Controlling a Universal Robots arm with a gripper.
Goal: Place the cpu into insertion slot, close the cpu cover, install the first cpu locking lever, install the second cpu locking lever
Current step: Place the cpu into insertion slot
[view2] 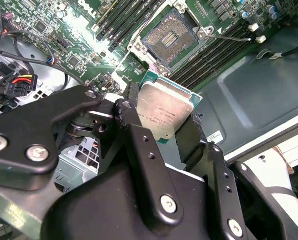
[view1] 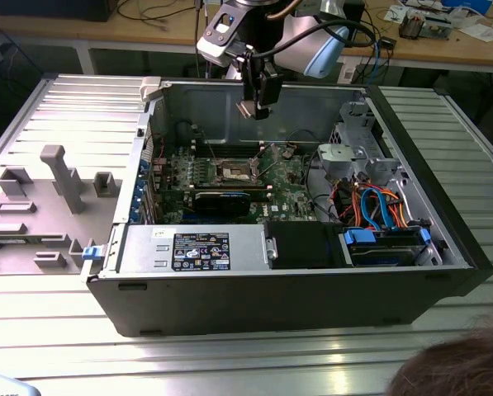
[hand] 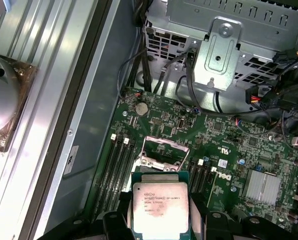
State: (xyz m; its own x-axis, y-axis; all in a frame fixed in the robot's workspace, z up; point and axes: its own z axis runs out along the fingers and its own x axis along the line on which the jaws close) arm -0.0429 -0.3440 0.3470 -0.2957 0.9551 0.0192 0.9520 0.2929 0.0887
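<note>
Your claw [view2: 159, 116] is clamped on the cpu [view2: 164, 111]. Its black fingers [view2: 134, 135] press two opposite edges. The chip's silvery face is turned toward both wrist cameras, with a thin green rim showing around it. Nothing else touches the chip.

Past the cpu and apart from it lies the slot [view2: 172, 35], a dark square of bare pins inside a silver rim. Long black memory slots [view2: 223, 50] run along two of its sides. All of this sits on the green board [hand: 228, 145]. The board also carries a round coin cell [hand: 141, 106] beyond the slot and a small finned heatsink [hand: 262, 187] off to one side. Farther on stands a silver drive cage [hand: 223, 55], with dark cables looping from under it down to the board.

In the exterior view you see the claw hanging from the arm [view1: 312, 41], with the cpu held well above the board, about level with the upper rim of the case [view1: 271, 305]. The case lies on its side, open upward, on the ribbed metal table [view1: 229, 363]. At the exterior view's left, just beside the case, a grey panel [view1: 48, 198] with moulded uprights lies flat on the same table. Behind everything runs a second table [view1: 444, 51] with a wooden top, cluttered with small items.
</note>
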